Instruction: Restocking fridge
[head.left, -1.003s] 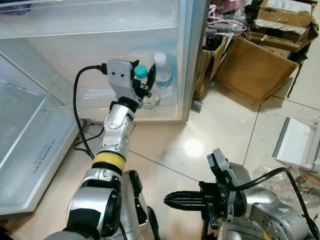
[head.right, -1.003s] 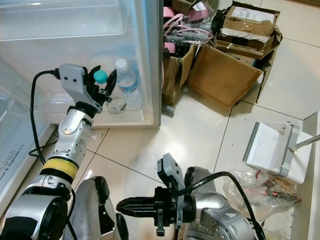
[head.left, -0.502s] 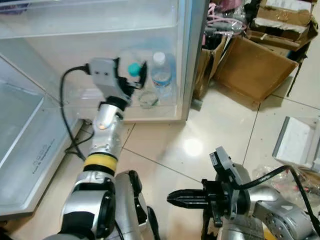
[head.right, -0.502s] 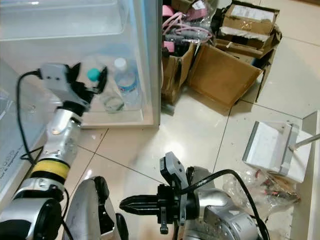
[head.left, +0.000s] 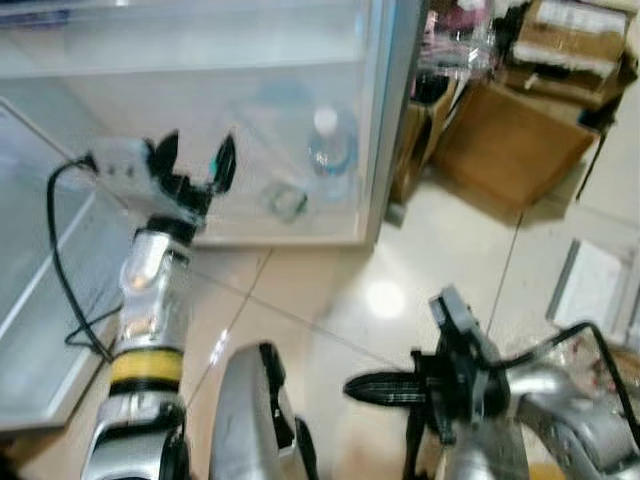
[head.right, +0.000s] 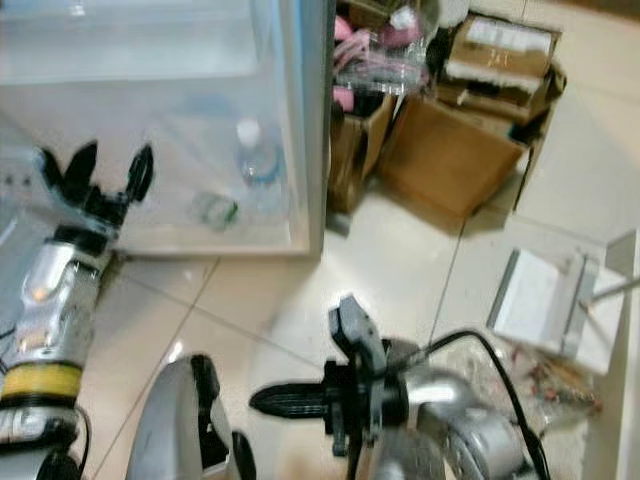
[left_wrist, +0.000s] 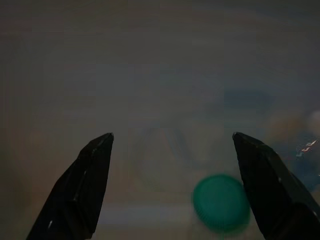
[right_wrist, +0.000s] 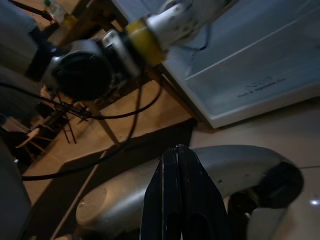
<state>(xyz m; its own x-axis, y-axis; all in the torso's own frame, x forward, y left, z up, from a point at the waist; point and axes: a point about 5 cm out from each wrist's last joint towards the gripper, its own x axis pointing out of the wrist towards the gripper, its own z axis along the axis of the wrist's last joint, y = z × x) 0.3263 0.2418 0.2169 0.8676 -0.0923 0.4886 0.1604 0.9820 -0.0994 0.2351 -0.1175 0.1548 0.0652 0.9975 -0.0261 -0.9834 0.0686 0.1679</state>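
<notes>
Glossy cream tiled floor (head.left: 330, 300) with glare; translucent white plastic fridge door shelf (head.left: 290, 150); clear plastic water bottle (head.left: 328, 150); matt brown corrugated cardboard boxes (head.left: 500, 140); shiny silver metal-look robot arm (head.left: 150, 300); matt black fingers (left_wrist: 85, 185).

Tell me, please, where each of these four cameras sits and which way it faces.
Left eye view: on the head, looking down at the open fridge; left gripper raised, right gripper low.
Right eye view: beside it, same scene, water bottle in the door shelf.
Left wrist view: along the open fingers toward a green cap.
Right wrist view: along closed fingers toward the robot's own body.
Both eye views share the bottle and both grippers.
</notes>
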